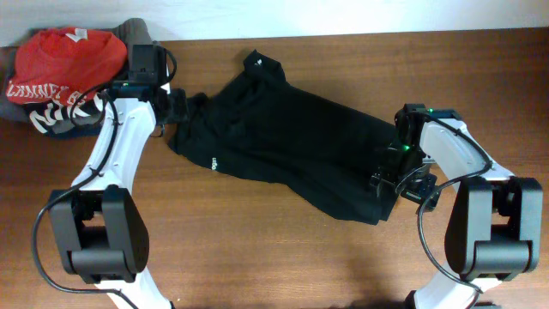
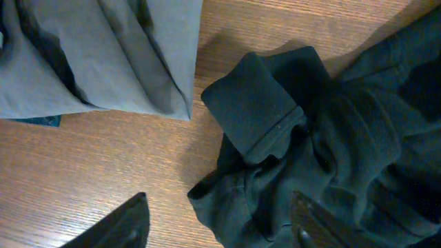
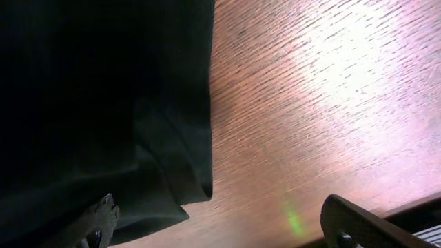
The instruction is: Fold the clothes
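Observation:
The black garment (image 1: 283, 137) with a small white logo (image 1: 212, 160) lies spread and crumpled across the middle of the table. My left gripper (image 1: 176, 107) is open at the garment's left edge; in the left wrist view its fingers (image 2: 220, 224) straddle a bunched cuff or hem (image 2: 262, 117). My right gripper (image 1: 399, 180) is open at the garment's right edge; in the right wrist view its fingers (image 3: 220, 224) straddle the black hem corner (image 3: 172, 179), one finger over cloth, the other over bare wood.
A red shirt with white lettering (image 1: 64, 73) lies on a grey garment (image 1: 137, 34) at the back left corner. The grey cloth (image 2: 103, 55) shows close to my left gripper. The wooden table (image 1: 257, 249) shows all round.

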Motion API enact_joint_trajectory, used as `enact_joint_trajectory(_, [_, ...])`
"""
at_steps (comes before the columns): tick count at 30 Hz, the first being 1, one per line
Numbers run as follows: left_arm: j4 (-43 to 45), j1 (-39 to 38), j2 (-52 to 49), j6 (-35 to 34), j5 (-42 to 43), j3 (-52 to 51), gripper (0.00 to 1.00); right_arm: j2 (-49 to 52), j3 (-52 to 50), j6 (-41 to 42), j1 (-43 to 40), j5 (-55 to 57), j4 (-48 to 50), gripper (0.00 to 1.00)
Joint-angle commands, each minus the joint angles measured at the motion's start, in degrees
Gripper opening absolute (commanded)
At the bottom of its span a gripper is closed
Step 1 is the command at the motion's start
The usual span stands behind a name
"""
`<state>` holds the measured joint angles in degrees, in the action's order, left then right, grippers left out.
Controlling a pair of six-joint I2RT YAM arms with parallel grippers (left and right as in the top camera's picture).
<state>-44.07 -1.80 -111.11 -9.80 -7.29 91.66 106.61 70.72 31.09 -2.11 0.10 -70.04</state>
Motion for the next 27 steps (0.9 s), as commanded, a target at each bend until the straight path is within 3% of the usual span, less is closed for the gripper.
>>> enact_joint_trajectory(1, [1.36, 0.09, 1.27, 0.28, 3.32, 0.13, 0.73, -1.03, 0.90, -0.22, -0.31, 1.33, 0.42, 0.99])
enact_joint_trajectory(4, [2.99, 0.09, 1.27, 0.28, 6.12, 0.13, 0.83, -1.05, 2.08, -0.20, -1.03, 2.12, 0.42, 0.99])
enact_joint_trajectory(10, [7.45, -0.24, 1.27, 0.26, 18.05, 0.13, 0.83, -1.03, 7.34, -0.20, -4.81, 2.05, 1.64, 0.99])
enact_joint_trajectory(13, [11.02, -1.51, 1.27, -0.20, 23.10, 0.13, 0.78, -1.05, 9.03, -0.20, -6.29, 0.50, 5.29, 0.99])
enact_joint_trajectory(22, [24.41, -9.55, 1.18, -2.97, 23.19, 0.44, 0.76, -0.70, 9.11, -5.75, -6.14, -12.85, 23.54, 0.99])
enact_joint_trajectory(27, [23.82, -12.11, -1.97, -2.47, 17.53, 6.82, 0.79, -0.15, 9.09, -4.68, -6.05, -13.42, 26.27, 0.99])
